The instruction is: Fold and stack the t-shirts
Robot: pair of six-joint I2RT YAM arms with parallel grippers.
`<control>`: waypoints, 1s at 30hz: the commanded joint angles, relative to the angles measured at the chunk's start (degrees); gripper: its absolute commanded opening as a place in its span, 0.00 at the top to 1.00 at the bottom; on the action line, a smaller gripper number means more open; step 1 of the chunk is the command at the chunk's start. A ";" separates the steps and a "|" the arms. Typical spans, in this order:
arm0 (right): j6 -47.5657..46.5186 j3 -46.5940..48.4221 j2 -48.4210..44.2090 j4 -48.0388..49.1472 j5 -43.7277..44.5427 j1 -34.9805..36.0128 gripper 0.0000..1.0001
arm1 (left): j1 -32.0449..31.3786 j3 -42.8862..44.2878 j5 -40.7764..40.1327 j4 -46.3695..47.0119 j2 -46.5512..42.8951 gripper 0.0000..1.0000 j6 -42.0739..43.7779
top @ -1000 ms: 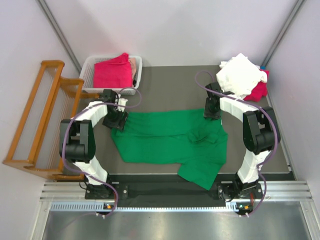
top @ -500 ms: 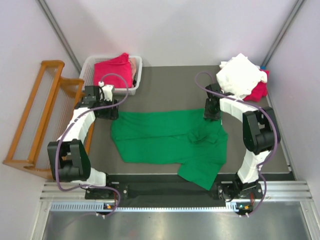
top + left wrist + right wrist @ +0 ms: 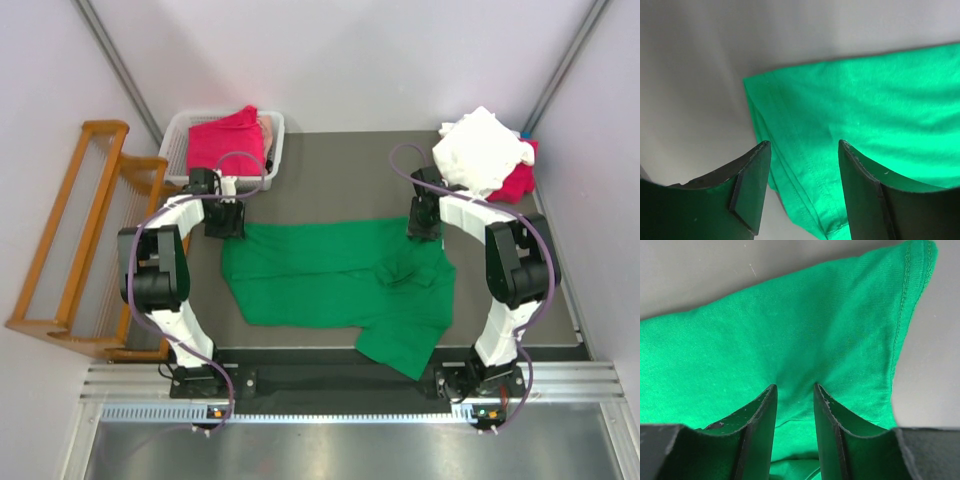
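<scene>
Right now the right gripper [image 3: 795, 392] hovers part open over the green shirt [image 3: 330, 272], while the left gripper [image 3: 802, 150] hangs with jaws apart over its corner.

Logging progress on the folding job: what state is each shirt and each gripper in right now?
green t-shirt: spread on the table, rumpled
red t-shirt: heaped in the basket
white t-shirt: crumpled atop a second red t-shirt
left gripper: jaws open over the green t-shirt's corner
right gripper: jaws part open over the green t-shirt
</scene>
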 commanded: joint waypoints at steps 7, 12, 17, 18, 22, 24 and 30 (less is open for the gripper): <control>-0.31 0.58 -2.40 0.89 0.32 -0.52 0.65 | -0.04 1.96 -0.51 -0.04 0.28 0.39 -0.39; -0.31 0.41 -2.57 0.98 0.14 -0.52 0.64 | -0.04 1.61 -0.77 0.22 0.10 0.42 -0.39; -0.40 0.32 -2.92 0.89 0.23 -0.43 0.65 | 0.05 1.08 -2.00 1.45 0.98 0.49 -0.30; -0.40 0.32 -2.92 0.89 0.23 -0.52 0.65 | 0.05 1.08 -2.27 1.71 1.33 0.49 -0.30; -0.40 0.67 -2.93 0.63 0.14 -0.52 0.65 | 0.05 1.43 -2.97 1.81 3.00 0.51 -0.12; -0.49 0.58 -3.27 0.63 0.40 -0.52 0.65 | 0.14 1.35 -3.24 2.07 3.18 0.51 0.05; -0.40 0.23 -3.10 0.81 0.40 -0.52 0.65 | -0.04 0.99 -3.76 2.51 3.26 0.50 -0.03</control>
